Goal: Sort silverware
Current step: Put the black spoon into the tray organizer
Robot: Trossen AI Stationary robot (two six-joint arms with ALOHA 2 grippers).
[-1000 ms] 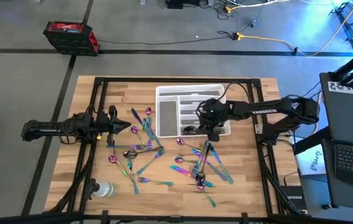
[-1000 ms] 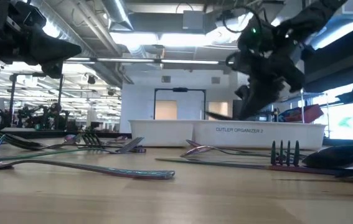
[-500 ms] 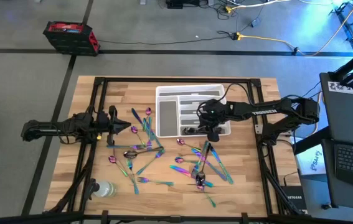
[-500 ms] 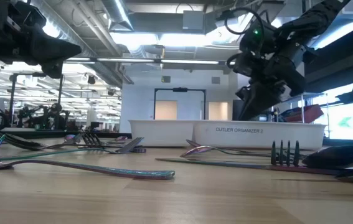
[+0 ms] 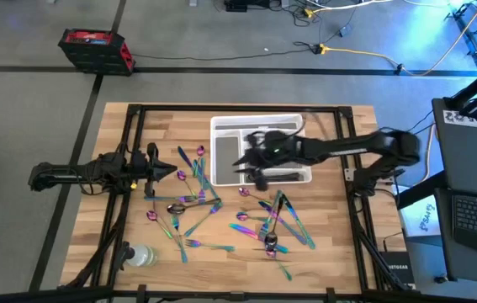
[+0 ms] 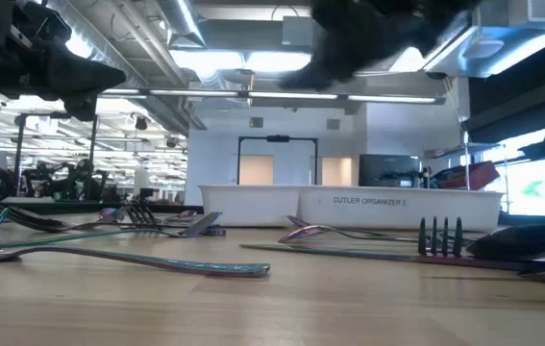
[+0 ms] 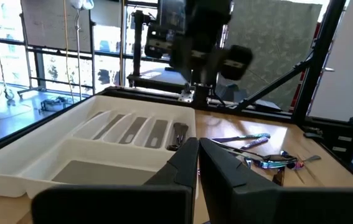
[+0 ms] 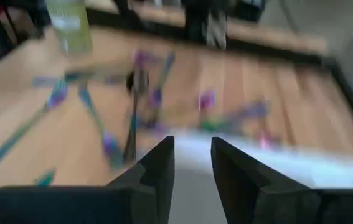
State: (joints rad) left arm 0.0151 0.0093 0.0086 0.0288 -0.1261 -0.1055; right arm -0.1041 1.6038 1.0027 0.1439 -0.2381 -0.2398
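Right wrist view: the right gripper [image 8: 192,163] has its fingers slightly parted, grasping nothing, over the white tray [image 5: 221,128]. The left gripper [image 5: 167,172] waits clenched at the table's left. Silverware [image 5: 189,202] lies scattered on the table [image 5: 339,252].

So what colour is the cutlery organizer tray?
White, a plain white plastic tray; it shows best in the high view.

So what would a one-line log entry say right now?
right gripper: open, empty, over tray | left gripper: shut, waiting | silverware: mostly unsorted on table
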